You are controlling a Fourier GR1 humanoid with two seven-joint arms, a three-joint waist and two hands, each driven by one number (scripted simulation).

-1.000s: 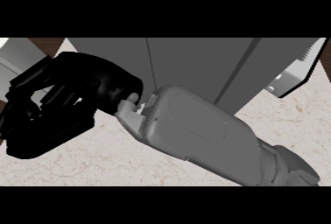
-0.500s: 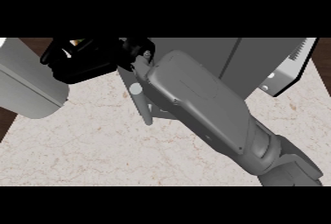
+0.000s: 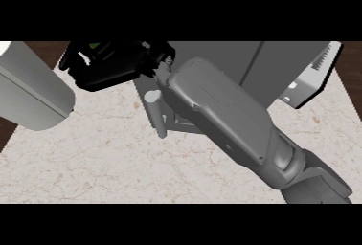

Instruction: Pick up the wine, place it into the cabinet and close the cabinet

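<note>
A grey right forearm reaches diagonally up from the lower right over the marbled counter. At the far edge, its black right hand curls around a green wine bottle, beside the grey cabinet.

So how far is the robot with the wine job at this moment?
The pick-up looks done: the right hand is curled around something with a green glint, probably the wine bottle, though the fingers mostly hide it. Now the hand holds it at the far edge of the counter, to the left of the grey cabinet. Placing it inside and closing the cabinet are left. A light grey, rounded object shows at the view's left.
</note>
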